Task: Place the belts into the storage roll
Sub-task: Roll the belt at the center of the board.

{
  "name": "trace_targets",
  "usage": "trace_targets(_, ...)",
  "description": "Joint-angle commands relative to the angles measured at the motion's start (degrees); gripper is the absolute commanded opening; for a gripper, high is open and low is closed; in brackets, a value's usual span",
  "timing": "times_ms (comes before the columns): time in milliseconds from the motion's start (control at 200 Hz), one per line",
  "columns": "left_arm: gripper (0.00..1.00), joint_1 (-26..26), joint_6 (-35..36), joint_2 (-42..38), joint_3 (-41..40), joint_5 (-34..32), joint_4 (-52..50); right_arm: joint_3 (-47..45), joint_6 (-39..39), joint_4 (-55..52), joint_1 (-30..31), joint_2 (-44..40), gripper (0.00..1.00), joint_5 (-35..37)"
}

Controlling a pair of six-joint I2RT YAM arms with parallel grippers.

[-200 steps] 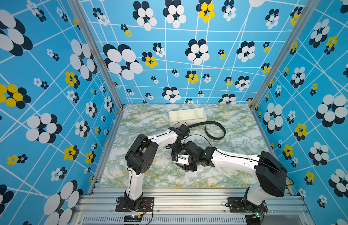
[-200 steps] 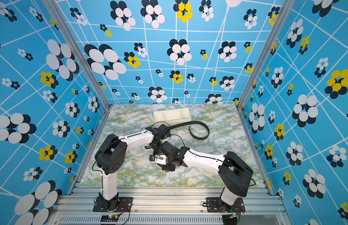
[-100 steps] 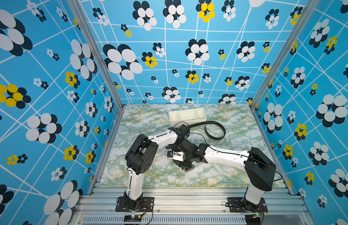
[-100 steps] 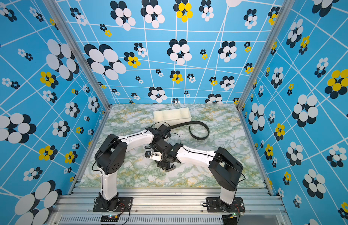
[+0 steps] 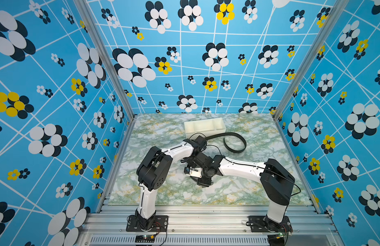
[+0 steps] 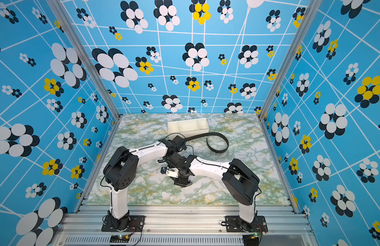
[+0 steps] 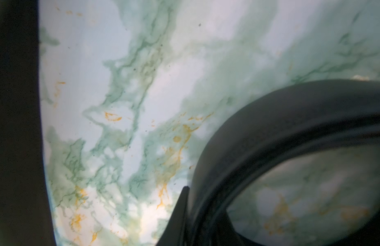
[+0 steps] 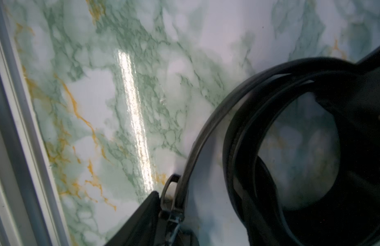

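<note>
One belt, a black coil (image 8: 244, 132), lies on the marble mid-table under both wrists, and its buckle (image 8: 172, 196) shows in the right wrist view. My right gripper (image 8: 238, 213) straddles that coil with its jaws wide. One finger (image 8: 142, 217) touches the buckle and the outer turn stands loose. My left gripper (image 7: 197, 213) is shut on the coil's strap (image 7: 270, 127). A second belt (image 5: 236, 142) lies as a loose open curve beyond the arms in both top views, one end hidden under the left wrist. The storage roll (image 5: 204, 126), cream-white with dividers, sits behind it.
Both forearms cross at mid-table (image 6: 176, 161) and hide the coil from above. Thin black cables (image 5: 212, 147) loop off the wrists. Blue patterned walls enclose the marble top (image 5: 163, 191). An aluminium rail (image 8: 12, 149) runs close by in the right wrist view.
The right arm has swung left, its elbow drawing in toward the middle. Its jaws have widened slightly round the coil. The left arm and the loose belt have not moved.
</note>
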Motion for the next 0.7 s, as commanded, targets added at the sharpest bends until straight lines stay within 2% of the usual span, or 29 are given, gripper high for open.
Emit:
trace_targets(0,0.00,-0.99,0.92,3.80,-1.88,-2.52,-5.80,3.10,2.29,-0.99,-0.59,3.02,0.62,1.81)
trace_targets(230,0.00,-1.15,-0.10,3.95,-1.62,-1.40,-5.97,7.61,4.88,-1.59,-0.17,6.81,0.54,4.19)
trace_targets(405,0.00,-1.72,0.03,4.33,-1.62,-1.35,-5.91,7.50,3.64,-0.82,0.27,6.96,0.47,5.64)
trace_targets(485,0.00,-1.72,0.08,4.33,-1.62,-1.20,-5.89,6.49,2.56,0.23,0.54,6.31,0.36,5.86)
trace_targets(595,0.00,-1.75,0.22,4.31,-1.45,-1.00,-5.98,5.26,1.50,1.26,0.88,5.80,0.14,5.56)
trace_targets(694,0.00,-1.87,-0.05,4.33,-0.84,0.18,-6.20,4.69,0.69,1.30,1.06,5.82,0.11,4.93)
